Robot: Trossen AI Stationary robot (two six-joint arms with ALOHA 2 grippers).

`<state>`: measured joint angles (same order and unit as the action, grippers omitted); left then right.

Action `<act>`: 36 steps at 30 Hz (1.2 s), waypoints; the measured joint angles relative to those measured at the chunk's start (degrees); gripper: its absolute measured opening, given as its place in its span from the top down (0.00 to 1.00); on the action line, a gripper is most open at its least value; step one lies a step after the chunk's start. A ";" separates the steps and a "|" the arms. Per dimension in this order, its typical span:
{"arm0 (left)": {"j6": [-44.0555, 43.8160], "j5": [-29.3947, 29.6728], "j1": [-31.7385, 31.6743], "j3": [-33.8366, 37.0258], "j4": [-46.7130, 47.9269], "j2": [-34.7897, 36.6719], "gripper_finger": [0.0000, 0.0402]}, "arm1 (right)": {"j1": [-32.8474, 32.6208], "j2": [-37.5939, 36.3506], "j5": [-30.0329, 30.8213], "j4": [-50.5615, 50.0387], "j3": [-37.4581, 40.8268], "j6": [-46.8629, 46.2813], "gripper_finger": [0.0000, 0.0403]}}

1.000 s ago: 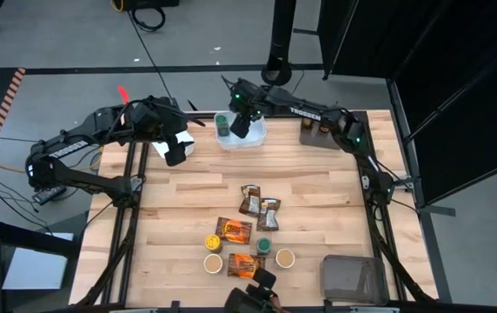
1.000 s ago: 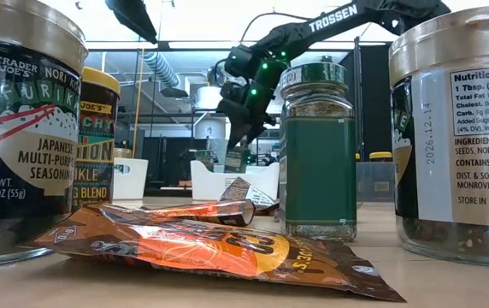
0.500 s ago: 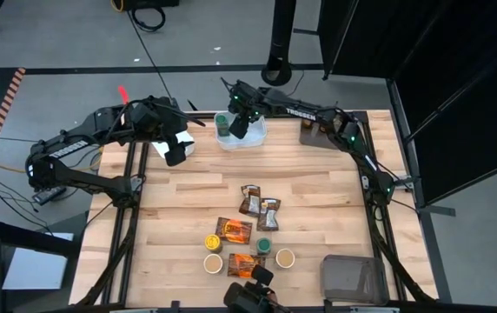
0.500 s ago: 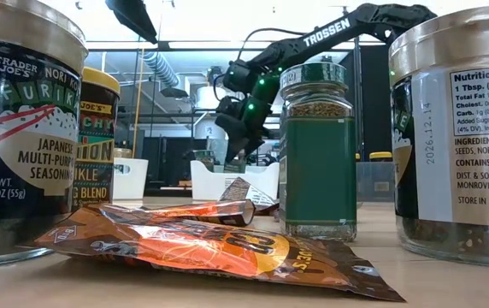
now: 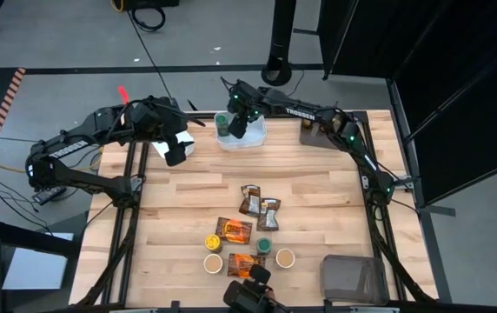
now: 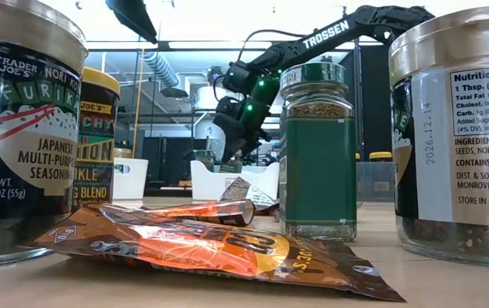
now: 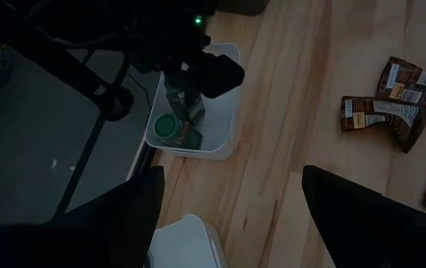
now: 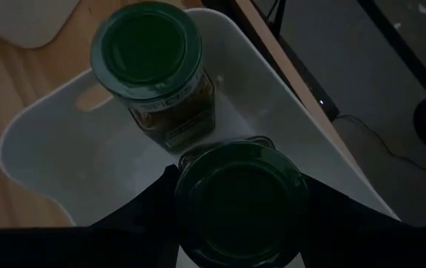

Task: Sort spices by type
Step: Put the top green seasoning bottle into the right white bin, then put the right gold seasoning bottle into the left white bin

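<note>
At the left of the high view, the left gripper (image 5: 174,153) is held wide open and empty above the small white tub (image 5: 184,143) at the table's back-left edge, where the left arm waits.

Further right, the right gripper (image 5: 239,126) is closed on a green-lidded jar (image 8: 241,199) and is poised over the white square tub (image 5: 254,138) at the back of the table. In the right wrist view, the held jar is seen just beside a 2nd green-lidded jar (image 8: 153,59) already standing in that tub, with little room left between them. It is judged that the standing jar could be knocked over if the held one is lowered off-line, or that the held jar could be caught on the tub's rim and tipped out on release. A grip loosened too high could also let the jar fall and roll.

At the middle of the table, the unsorted spices are left: 2 dark foil packets (image 5: 259,204), 2 orange packets (image 5: 234,230), a yellow-lidded jar (image 5: 213,242), 2 tan-lidded jars (image 5: 213,263), and a green-lidded jar (image 5: 264,246). These are packed close, so neighbours could be dragged along in later picks.

At the far right, a grey-brown bin (image 5: 351,276) is set at the front corner.
</note>
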<state>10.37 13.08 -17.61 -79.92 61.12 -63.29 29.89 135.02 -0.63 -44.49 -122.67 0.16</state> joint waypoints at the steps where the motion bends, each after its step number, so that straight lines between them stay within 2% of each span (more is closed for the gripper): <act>1: 0.00 0.00 0.00 0.00 0.00 0.00 0.19 | 0.00 0.00 -0.04 0.14 0.00 0.00 0.49; 6: 0.04 0.00 0.00 0.00 0.02 0.00 0.19 | 0.00 0.00 -0.06 0.62 0.00 0.00 0.47; 10: 0.04 0.00 0.00 0.00 0.02 0.00 0.19 | 0.00 -0.01 0.01 2.09 0.00 -0.23 0.33; 13: 0.07 0.00 -0.01 0.00 0.04 0.00 0.19 | -0.02 -0.09 0.12 2.48 0.00 -0.52 0.29; 24: 0.09 0.02 -0.01 0.00 0.31 0.00 0.19 | 0.17 -1.72 3.49 5.99 0.07 2.96 0.36; 28: 0.09 0.02 0.00 0.00 0.33 0.00 0.19 | 0.28 -4.88 3.79 7.96 -0.02 5.10 0.36; 32: 0.07 0.02 0.00 0.00 0.37 0.00 0.19 | 0.33 -8.84 3.66 5.77 0.09 7.94 0.34; 36: 0.09 -0.01 0.00 0.00 0.53 0.00 0.19 | -0.55 -17.35 -1.91 -1.94 -0.01 11.62 0.33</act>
<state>10.46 13.07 -17.61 -79.92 61.65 -63.29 29.34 117.67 -2.54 -46.43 -122.68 11.78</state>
